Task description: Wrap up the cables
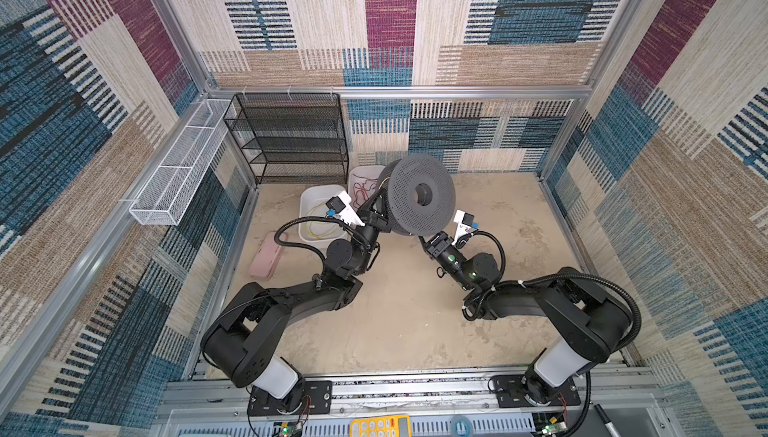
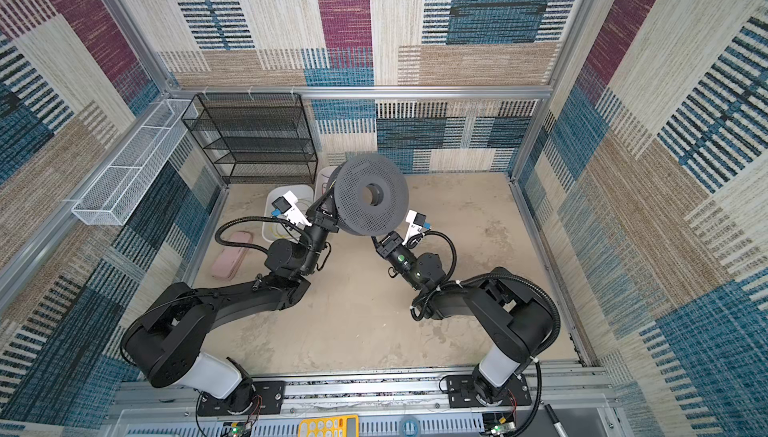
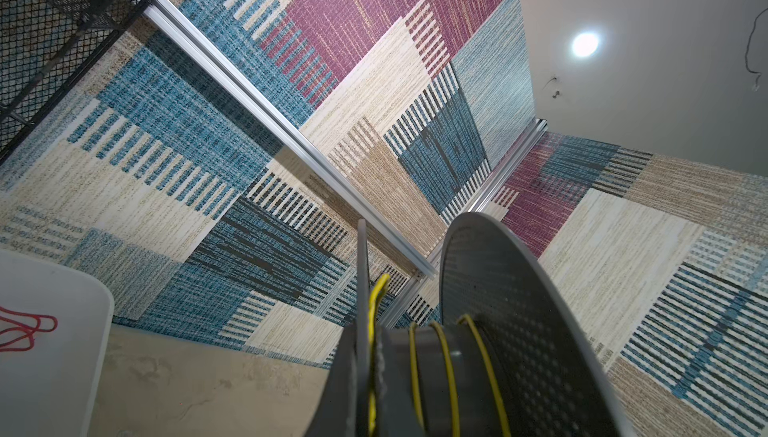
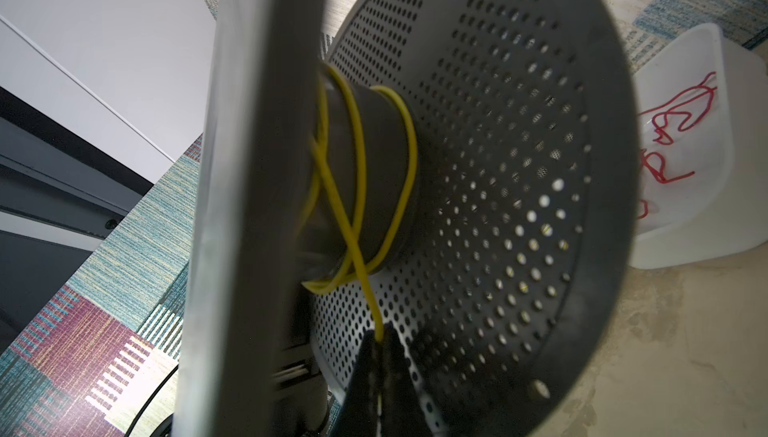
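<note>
A grey perforated spool (image 1: 419,196) is held up in the air between my two arms in both top views. A few turns of the yellow cable (image 4: 357,144) lie round its hub. My left gripper (image 3: 372,331) is shut on the rim of one flange, with a strand of cable (image 3: 376,297) pinched beside it. My right gripper (image 4: 380,339) sits under the spool, shut on the cable's free strand that runs up to the hub. More loose yellow cable (image 1: 320,223) lies in a white tub (image 1: 309,200) behind the left arm.
A second white tub (image 1: 361,173) holds a thin red cord (image 1: 363,191). A pink case (image 1: 266,256) lies at the left on the floor. A black mesh rack (image 1: 291,139) and a white wire basket (image 1: 178,173) stand along the back left walls.
</note>
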Robot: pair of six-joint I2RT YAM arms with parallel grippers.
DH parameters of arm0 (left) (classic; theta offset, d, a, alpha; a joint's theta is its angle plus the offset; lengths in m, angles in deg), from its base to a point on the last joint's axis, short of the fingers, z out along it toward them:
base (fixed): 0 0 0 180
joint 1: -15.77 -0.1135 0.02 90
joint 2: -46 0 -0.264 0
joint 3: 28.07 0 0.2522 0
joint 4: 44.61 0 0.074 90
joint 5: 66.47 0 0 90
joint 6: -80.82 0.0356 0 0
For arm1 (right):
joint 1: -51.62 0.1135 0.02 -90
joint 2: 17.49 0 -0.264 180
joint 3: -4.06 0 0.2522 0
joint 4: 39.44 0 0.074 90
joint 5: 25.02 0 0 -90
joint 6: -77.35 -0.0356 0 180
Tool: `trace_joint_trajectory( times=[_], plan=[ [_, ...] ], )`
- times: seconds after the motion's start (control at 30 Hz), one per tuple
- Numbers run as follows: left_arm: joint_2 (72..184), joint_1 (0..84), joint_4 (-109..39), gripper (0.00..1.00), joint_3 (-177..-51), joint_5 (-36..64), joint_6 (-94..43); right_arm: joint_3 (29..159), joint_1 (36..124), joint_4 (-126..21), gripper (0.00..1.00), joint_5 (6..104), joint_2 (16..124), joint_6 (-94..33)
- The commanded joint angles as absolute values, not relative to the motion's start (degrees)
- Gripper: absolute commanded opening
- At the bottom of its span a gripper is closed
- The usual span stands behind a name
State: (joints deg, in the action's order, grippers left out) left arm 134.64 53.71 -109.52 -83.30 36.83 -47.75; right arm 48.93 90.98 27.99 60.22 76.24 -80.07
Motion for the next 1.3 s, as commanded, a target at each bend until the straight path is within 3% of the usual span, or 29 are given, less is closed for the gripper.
trace_joint_trajectory(
  times=[0.0,0.67,1.27],
  plan=[
    [135.01,54.57,-111.62,0.0,-83.88,28.55,-45.82,49.04,91.87,45.93,0.0,49.76,76.2,-80.92],
    [135.29,55.23,-111.62,0.0,-83.99,31.37,-47.67,45.57,91.88,43.03,0.02,54.4,69.82,-80.02],
    [136.09,55.45,-111.62,0.0,-83.66,30.92,-48.24,45.04,91.83,41.64,0.1,56.02,69.87,-80.6]
  ],
)
